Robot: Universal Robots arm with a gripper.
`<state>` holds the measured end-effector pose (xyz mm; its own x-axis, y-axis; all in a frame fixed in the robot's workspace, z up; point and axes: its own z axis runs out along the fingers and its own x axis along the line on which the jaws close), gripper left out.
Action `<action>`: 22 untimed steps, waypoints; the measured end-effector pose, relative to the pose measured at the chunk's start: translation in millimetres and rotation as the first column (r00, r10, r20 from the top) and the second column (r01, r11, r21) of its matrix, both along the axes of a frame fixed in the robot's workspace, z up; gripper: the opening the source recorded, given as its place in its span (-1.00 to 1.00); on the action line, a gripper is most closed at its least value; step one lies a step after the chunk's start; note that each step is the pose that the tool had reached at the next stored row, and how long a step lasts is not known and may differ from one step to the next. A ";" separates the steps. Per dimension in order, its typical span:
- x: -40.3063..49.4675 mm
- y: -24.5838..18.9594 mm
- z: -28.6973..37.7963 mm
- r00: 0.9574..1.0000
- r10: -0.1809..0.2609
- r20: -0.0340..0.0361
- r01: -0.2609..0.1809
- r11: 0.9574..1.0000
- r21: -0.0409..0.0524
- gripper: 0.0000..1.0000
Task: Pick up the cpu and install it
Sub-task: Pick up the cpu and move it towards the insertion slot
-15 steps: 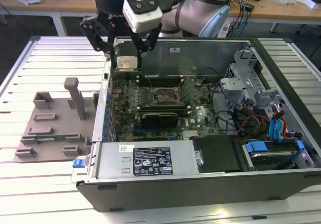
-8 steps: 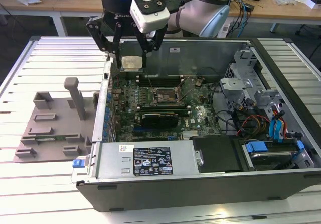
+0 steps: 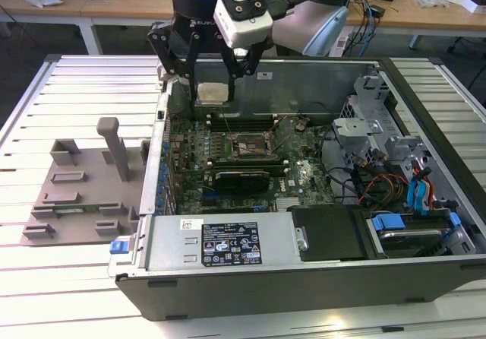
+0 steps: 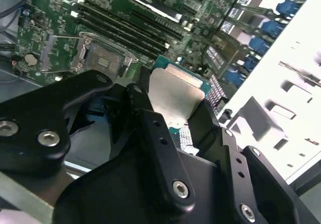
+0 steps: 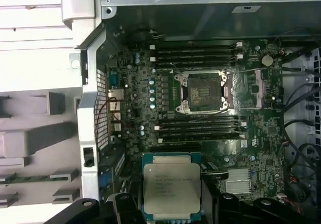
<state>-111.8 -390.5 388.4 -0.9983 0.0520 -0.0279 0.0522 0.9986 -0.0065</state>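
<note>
**A:** Start at the exterior view's left. What sits farthest from the socket (image 3: 249,145) on that side?

**B:** A grey fixture (image 3: 83,187). It lies flat on the slatted bench (image 3: 76,73), well apart from the socket and outside the case (image 3: 167,240).

**A:** And closer in?

**B:** The hand (image 3: 213,96) hangs inside the case, a little to the exterior view's left of the socket and nearer the case's far wall. It is clenched on the cpu (image 3: 213,92), with a black finger on each of two opposite edges.

**A:** Is the cpu touching the socket?

**B:** No. It is raised above the board (image 3: 304,179) and apart from the socket, silver top up and about level. In the first wrist view a bank of slots (image 5: 198,128) shows between cpu and socket.

**A:** How does the socket look?

**B:** Its dark middle shows uncovered inside a metal frame in both wrist views.

**A:** What comes after that?

**B:** A long black card (image 3: 241,178) lies on the board just on the near side of the socket. Coloured cables (image 3: 380,183) run well to the exterior view's right of the socket, inside the case.
</note>
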 end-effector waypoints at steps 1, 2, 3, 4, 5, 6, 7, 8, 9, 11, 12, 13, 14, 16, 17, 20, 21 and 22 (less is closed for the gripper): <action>3.7 2.5 -0.2 1.000 0.000 0.000 0.000 1.000 0.000 0.09; 7.0 4.6 -0.3 1.000 -0.001 0.000 0.001 1.000 0.000 0.09; 10.5 7.1 -0.7 1.000 -0.001 0.000 0.001 1.000 -0.001 0.09; 12.1 8.4 -1.1 1.000 -0.001 0.000 0.001 1.000 -0.001 0.09; 13.7 9.7 -1.7 1.000 -0.001 0.000 0.001 1.000 -0.001 0.09; 15.7 11.0 -2.3 1.000 -0.001 0.000 0.001 1.000 -0.002 0.09; 17.4 12.1 -3.0 1.000 -0.001 0.000 0.001 1.000 -0.002 0.09; 19.5 13.5 -3.7 1.000 -0.001 0.000 0.001 1.000 -0.003 0.09; 21.0 14.4 -4.2 1.000 -0.001 0.000 0.001 1.000 -0.003 0.09; 25.8 17.6 -6.5 1.000 -0.002 0.000 0.002 1.000 -0.004 0.09; 27.1 18.6 -7.3 1.000 -0.002 0.000 0.002 1.000 -0.004 0.09; 28.0 19.2 -7.9 1.000 -0.002 0.000 0.002 1.000 -0.004 0.09; 28.9 19.9 -8.6 1.000 -0.002 0.000 0.002 1.000 -0.004 0.09; 32.3 22.1 -11.0 1.000 -0.002 0.000 0.002 1.000 -0.005 0.09; 33.1 22.7 -11.4 1.000 -0.002 0.000 0.002 1.000 -0.005 0.09; 35.9 24.5 -12.9 1.000 -0.002 0.000 0.002 1.000 -0.006 0.09; 37.5 25.6 -13.6 1.000 -0.002 0.000 0.002 1.000 -0.007 0.09; 39.6 26.9 -14.5 1.000 -0.002 0.000 0.002 1.000 -0.007 0.09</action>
<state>-72.2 -363.6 373.9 -0.9982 0.0539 -0.0280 0.0543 0.9984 -0.0138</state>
